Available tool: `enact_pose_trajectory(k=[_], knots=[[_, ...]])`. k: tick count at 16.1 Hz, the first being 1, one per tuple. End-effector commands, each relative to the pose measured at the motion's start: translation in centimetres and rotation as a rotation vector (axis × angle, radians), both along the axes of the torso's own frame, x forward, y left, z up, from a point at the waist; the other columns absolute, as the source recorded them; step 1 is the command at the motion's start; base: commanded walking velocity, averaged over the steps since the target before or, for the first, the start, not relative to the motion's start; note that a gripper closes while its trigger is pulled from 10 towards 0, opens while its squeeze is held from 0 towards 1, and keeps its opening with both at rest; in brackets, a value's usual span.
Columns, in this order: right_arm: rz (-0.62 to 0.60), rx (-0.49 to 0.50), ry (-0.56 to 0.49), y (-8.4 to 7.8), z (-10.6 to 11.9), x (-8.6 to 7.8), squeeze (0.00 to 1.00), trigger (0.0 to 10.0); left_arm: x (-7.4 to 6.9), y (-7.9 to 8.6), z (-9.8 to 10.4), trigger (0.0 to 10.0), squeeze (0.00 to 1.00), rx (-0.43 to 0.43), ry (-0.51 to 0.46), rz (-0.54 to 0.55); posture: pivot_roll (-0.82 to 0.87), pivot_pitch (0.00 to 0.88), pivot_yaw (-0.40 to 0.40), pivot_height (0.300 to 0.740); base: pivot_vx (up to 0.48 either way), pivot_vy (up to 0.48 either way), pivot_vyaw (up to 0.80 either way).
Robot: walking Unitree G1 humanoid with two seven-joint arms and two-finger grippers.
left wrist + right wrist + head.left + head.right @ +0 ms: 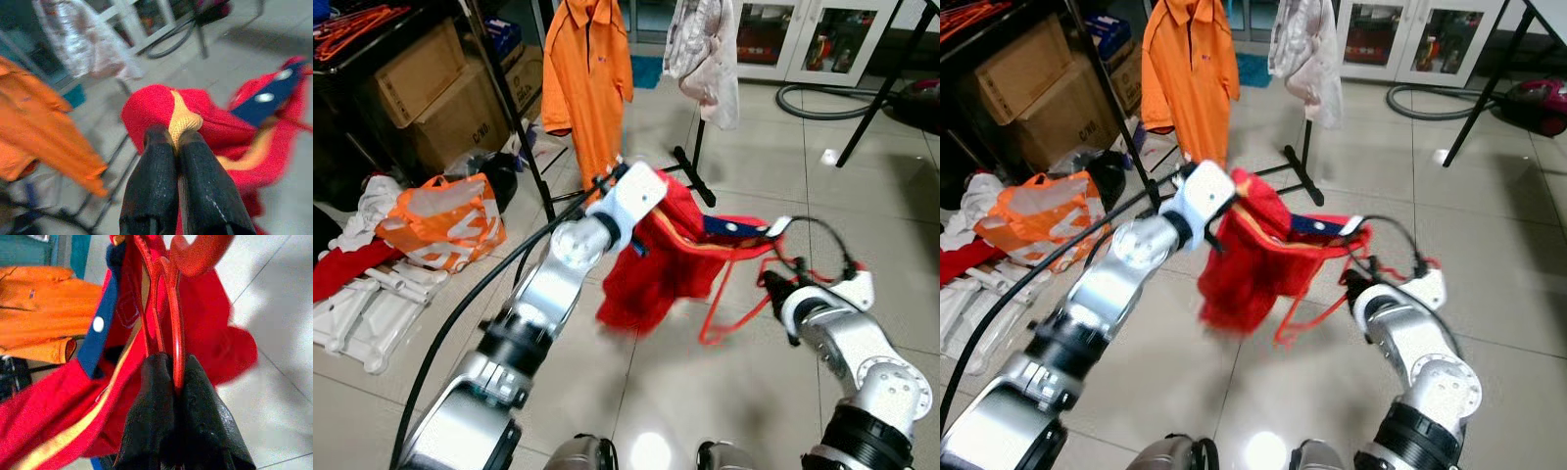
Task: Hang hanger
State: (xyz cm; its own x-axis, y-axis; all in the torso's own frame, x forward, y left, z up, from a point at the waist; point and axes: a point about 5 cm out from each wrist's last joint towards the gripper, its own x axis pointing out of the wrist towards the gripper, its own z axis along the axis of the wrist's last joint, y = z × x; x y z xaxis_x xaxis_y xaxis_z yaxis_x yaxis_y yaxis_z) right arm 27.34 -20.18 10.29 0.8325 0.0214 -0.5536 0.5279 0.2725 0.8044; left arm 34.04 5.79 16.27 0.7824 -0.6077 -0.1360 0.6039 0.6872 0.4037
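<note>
A red shirt point(651, 259) with a yellow stripe and a blue button placket hangs in the air between my two arms. My left gripper point(177, 142) is shut on the shirt's yellow-trimmed edge point(183, 122), up at the garment's left. A thin red hanger point(734, 294) is threaded partly into the shirt, and its lower bar droops below the cloth. My right gripper point(175, 369) is shut on the hanger's red wire point(177, 323), just under the hook point(200, 252), at the shirt's right.
An orange polo shirt point(587, 78) and a pale garment point(705, 54) hang on a black rack point(690, 162) behind. Cardboard boxes point(440, 88), an orange bag point(445, 220) and clothes lie at the left. A hose point(822, 103) lies on the tiled floor far right.
</note>
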Motion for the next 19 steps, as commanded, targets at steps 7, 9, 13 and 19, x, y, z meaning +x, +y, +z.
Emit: enact_pose_trajectory(k=[7,9,13,19], knots=[[-0.296,0.300,-0.015,4.5,2.9,4.3,0.00,10.0,-5.1,-2.8,-2.1,10.0,0.00,-0.179,0.075,-0.198,-0.06,0.090,0.115,0.740,0.000,0.000,0.00],[-0.242,0.176,-0.144,4.4,5.0,5.2,0.00,10.0,-5.1,-2.4,-2.2,10.0,0.00,-0.227,0.114,-0.157,-0.05,0.089,0.114,0.740,0.000,0.000,0.00],[0.370,-0.207,-0.373,7.2,7.7,4.5,0.00,10.0,-3.2,0.9,-1.8,10.0,0.00,-0.143,0.040,-0.033,-0.05,0.097,0.110,0.740,0.000,0.000,0.00],[0.549,-0.284,-0.092,5.1,0.5,0.7,0.00,10.0,-0.1,4.3,2.4,10.0,0.00,-0.043,-0.167,0.068,-0.05,0.107,0.103,0.740,0.000,0.000,0.00]])
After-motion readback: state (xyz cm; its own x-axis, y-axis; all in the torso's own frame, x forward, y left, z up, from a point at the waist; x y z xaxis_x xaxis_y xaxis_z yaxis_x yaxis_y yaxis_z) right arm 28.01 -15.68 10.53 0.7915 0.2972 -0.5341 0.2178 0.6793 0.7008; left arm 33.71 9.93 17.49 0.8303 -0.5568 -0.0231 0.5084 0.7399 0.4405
